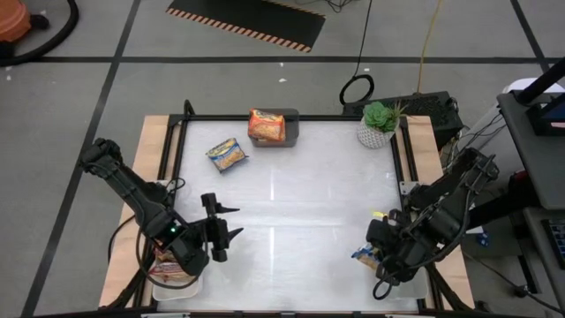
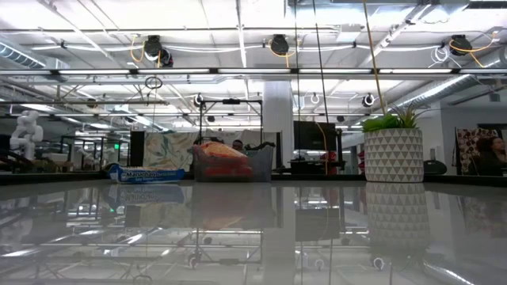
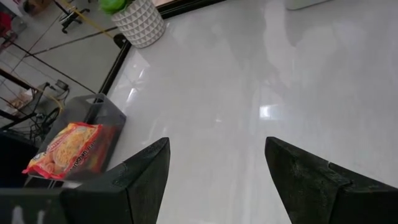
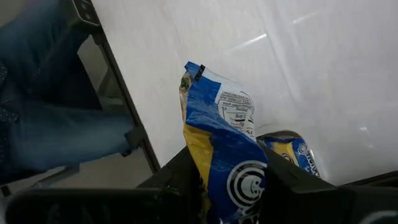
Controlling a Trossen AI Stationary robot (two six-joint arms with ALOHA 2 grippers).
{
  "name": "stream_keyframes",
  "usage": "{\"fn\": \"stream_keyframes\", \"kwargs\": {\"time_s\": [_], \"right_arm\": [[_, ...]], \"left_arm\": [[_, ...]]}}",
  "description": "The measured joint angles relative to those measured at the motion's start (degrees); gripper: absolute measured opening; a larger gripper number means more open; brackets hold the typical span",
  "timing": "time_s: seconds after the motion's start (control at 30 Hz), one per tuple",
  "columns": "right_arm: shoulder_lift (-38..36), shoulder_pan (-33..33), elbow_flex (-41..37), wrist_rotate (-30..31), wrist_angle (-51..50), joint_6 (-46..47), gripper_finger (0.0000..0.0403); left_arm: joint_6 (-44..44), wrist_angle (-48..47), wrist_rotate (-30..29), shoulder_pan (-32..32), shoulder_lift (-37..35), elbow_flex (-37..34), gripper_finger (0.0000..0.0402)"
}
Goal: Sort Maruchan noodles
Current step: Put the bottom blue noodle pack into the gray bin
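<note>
A blue-and-yellow packet of Maruchan noodles is standing on edge between the fingers of the right gripper, which are pinching its lower part at the near right corner of the table. A second blue packet is lying below it in a clear-white tray. In the high view the right gripper is hanging over that corner, with blue plastic showing beneath it. Well apart from there, an orange packet is sitting in the grey bin at the far edge, and another blue-and-yellow packet is lying loose on the table near the bin. At the near left corner a white tray seems to be holding at least one more packet, though the arm is covering most of it.

The left gripper is waiting over the near left part of the table with its jaws spread wide and nothing between them; its wrist view is looking toward the bin and a potted plant at the far right corner.

The risk here is the grip itself: the fingers are holding slick, flexible plastic low down, so the tall free end could fold or the packet could slide out during a carry. The neighbouring packet is lying well below the held one, in the tray by the table edge. A person in blue jeans is standing close to that edge.
</note>
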Motion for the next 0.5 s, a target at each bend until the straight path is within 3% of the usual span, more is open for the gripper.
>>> {"fn": "stream_keyframes", "kwargs": {"time_s": [0.5], "right_arm": [[0.2, 3.2, -0.6, 0.3, -5.0, 1.4, 0.0095]], "left_arm": [[-0.1, 0.0, 0.2, 0.0, 0.0, 0.0, 0.0269]]}}
